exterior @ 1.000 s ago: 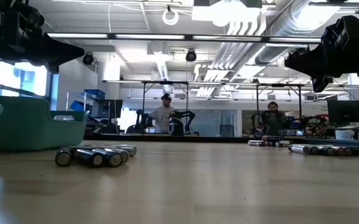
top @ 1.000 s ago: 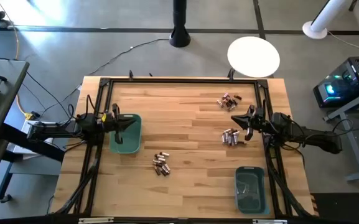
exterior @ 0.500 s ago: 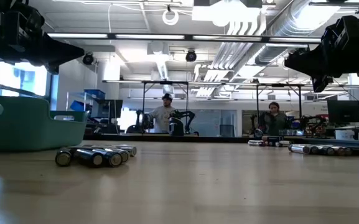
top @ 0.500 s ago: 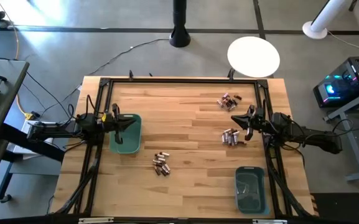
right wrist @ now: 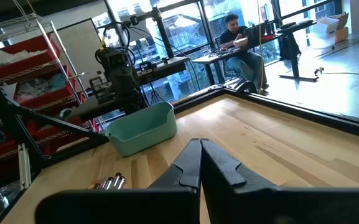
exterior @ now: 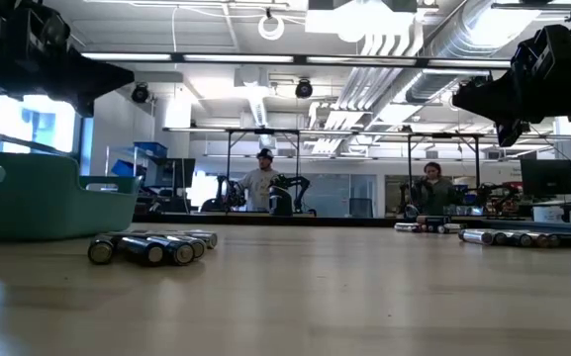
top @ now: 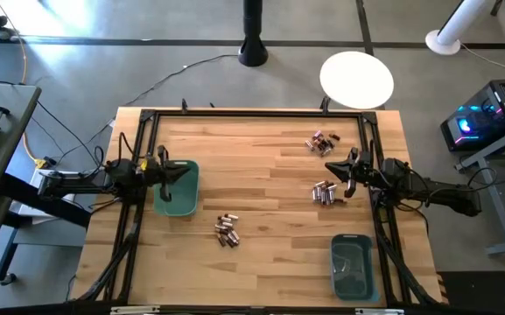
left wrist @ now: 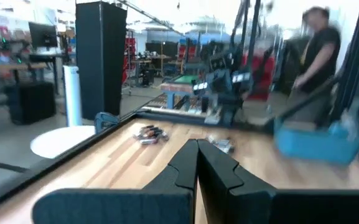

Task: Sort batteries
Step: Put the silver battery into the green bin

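Observation:
The batteries lie on the wood table in three small heaps: one near the middle, also seen in the low view, one by the right arm, and one farther back. My left gripper is shut on nothing and hangs over the teal bin at the table's left. My right gripper is also shut on nothing. It hovers above the table, just beyond the heap by the right arm.
A second teal bin stands near the table's near right corner. A black frame rail runs around the tabletop. Bare wood lies between the heaps. People sit and stand in the room beyond the table.

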Tool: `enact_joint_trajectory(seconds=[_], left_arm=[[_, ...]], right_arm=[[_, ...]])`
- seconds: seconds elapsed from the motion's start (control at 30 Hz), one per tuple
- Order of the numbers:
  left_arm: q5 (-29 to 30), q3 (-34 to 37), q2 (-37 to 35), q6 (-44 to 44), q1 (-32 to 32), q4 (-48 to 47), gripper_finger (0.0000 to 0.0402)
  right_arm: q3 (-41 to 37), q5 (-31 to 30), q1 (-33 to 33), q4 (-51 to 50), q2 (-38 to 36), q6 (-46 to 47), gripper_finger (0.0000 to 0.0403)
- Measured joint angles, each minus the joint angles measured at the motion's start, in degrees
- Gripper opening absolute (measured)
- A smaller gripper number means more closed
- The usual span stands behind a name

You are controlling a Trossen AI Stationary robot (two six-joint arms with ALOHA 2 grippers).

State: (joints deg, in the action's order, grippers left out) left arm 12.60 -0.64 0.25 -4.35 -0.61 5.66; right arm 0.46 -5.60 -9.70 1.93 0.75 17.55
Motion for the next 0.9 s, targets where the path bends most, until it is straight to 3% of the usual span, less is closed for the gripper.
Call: enact_joint_trajectory(seconds=[0.17,0.3,0.47,0.57,0.7,0.9], left_arm=[[0.5,0.0,1.4,-13.9,0.0,19.1,0.0001],[-0.9,0.0,6.7,-8.3,0.0,33.5,0.0001],[1.5,-1.2,19.5,-4.2,-0.5,44.7,0.0001],[1.7,-5.7,29.0,-0.9,-2.2,43.4,0.0001],[-2.5,-14.9,42.7,2.7,-4.2,36.6,0.0004],[-11.0,-33.5,58.9,9.0,-5.4,10.3,0.0057]], right_arm=[[0.0,0.0,0.0,0.0,0.0,0.0,0.0],[0.0,0.0,0.0,0.0,0.0,0.0,0.0],[0.0,0.0,0.0,0.0,0.0,0.0,0.0],[0.0,0.0,0.0,0.0,0.0,0.0,0.0],[0.0,0.0,0.0,0.0,0.0,0.0,0.0],[0.0,0.0,0.0,0.0,0.0,0.0,0.0]])
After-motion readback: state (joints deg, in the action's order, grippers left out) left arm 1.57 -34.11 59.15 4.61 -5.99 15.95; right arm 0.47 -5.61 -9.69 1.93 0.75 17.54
